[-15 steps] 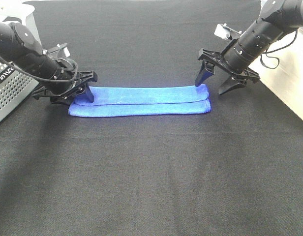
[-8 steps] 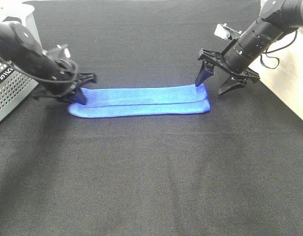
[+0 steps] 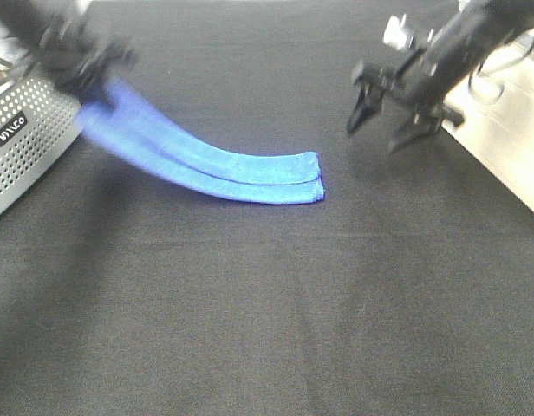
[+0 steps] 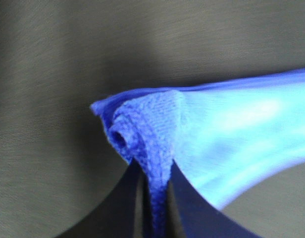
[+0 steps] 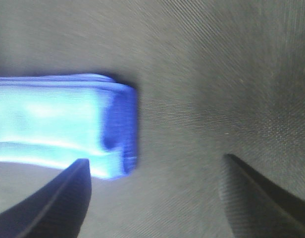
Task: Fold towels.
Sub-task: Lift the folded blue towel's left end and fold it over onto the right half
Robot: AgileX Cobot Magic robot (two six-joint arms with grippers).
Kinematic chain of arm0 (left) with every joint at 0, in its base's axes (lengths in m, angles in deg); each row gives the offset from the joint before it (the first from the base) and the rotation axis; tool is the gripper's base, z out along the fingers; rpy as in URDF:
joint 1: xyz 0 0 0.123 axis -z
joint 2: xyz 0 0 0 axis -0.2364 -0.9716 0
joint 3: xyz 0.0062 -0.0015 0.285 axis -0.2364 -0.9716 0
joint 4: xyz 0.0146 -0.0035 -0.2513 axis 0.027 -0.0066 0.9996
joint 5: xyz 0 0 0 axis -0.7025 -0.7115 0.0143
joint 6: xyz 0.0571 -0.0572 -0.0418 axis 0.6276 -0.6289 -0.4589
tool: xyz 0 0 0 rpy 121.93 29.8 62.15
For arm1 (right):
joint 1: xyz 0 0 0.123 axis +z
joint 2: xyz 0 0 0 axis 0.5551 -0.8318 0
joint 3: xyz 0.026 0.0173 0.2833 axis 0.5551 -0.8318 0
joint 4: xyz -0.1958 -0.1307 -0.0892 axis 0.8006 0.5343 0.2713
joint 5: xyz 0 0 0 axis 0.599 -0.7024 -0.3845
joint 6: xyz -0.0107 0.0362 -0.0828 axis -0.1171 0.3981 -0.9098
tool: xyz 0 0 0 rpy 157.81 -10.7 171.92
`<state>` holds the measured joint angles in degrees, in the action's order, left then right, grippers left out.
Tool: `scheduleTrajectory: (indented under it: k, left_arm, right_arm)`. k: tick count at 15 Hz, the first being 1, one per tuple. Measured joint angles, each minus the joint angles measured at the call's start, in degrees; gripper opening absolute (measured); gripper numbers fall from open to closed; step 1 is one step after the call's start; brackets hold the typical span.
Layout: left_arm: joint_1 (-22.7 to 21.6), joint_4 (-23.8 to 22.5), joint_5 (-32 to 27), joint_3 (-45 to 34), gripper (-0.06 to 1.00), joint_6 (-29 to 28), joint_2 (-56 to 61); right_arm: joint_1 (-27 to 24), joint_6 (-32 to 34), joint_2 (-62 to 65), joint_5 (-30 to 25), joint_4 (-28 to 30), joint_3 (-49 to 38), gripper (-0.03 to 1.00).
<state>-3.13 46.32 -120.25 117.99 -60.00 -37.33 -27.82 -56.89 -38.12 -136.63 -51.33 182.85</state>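
- Firmly clenched, the left end effector (image 3: 85, 69), upper left of the frame, pinches one end of the blue towel (image 3: 250, 166) and holds it off the bench (image 3: 267, 303).
- From there the towel, a long narrow folded strip, slopes down to centre frame, where its other end rests on the bench.
- At upper right, the right end effector (image 3: 376, 137) hangs released, near that end but apart from it.
- A perforated grey basket (image 3: 24, 147) stands at the left edge.

The bright-blue rectangular microfibre towel (image 4: 157, 119) in the left claw (image 4: 155, 171) is soft, nubbly cloth. The black tabletop (image 3: 267, 303) below the claw is matt, finely woven fabric. The claw's fingers (image 4: 192, 208) look like smooth dark plastic.
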Motion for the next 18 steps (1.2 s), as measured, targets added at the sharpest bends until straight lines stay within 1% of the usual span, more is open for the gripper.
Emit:
scheduleTrajectory:
  k: [2, 5, 6, 7, 10, 11, 12, 13, 14, 15, 16, 17, 18]
  left_arm:
    - [5.10, 0.00, -1.09, 3.15, 0.06, -4.53, 0.00]
    - [12.66, 0.11, -0.17, 4.58, 0.06, -10.20, -1.83]
    - [12.66, 0.11, -0.17, 4.58, 0.06, -10.20, -1.83]
    - [14.55, 0.17, 0.86, 5.39, 0.06, -12.20, -3.72]
    - [17.82, 0.69, 7.10, 7.28, 0.06, -16.79, -8.71]
    - [18.33, 1.32, 8.94, 7.51, 0.10, -17.76, -9.97]
    - [18.62, 2.75, 11.23, 7.56, 0.17, -19.65, -11.34]
    - [18.68, 4.24, 12.66, 7.56, 0.31, -20.51, -12.09]
    - [18.74, 6.76, 14.27, 7.56, 0.42, -20.68, -12.49]
    - [18.74, 9.28, 15.58, 7.56, 0.49, -20.68, -12.66]
    - [18.74, 11.57, 16.62, 7.62, 0.52, -20.68, -12.61]
    - [18.74, 12.43, 17.76, 7.62, 0.54, -20.68, -12.15]
    - [18.68, 12.15, 18.45, 7.62, 0.54, -20.68, -11.34]
  right_arm:
    - [0.00, 0.40, 2.23, -1.20, -0.06, 0.00, 0.69]
    - [0.00, 1.83, 4.70, -2.86, 0.00, 0.00, 0.69]
    - [0.00, 1.83, 4.70, -2.86, 0.00, 0.00, 0.69]
    - [0.00, 1.83, 5.21, -3.78, 0.00, 0.00, 0.69]
    - [0.00, 1.89, 5.39, -6.42, 0.52, 0.00, 0.69]
    - [0.00, 2.58, 5.39, -7.16, 1.20, 0.00, 0.69]
    - [0.00, 3.50, 5.39, -7.28, 2.29, 0.00, 0.69]
    - [0.00, 5.10, 5.39, -7.28, 3.72, 0.00, 0.69]
    - [0.00, 5.73, 5.44, -7.28, 4.07, 0.00, 0.69]
    - [0.00, 5.96, 5.44, -7.28, 4.13, 0.00, 0.69]
    - [0.00, 5.96, 5.44, -7.28, 4.13, 0.00, 0.69]
    - [0.00, 5.96, 5.44, -7.39, 3.90, 0.00, 0.69]
    - [0.00, 5.84, 5.44, -7.68, 3.21, 0.00, 0.69]
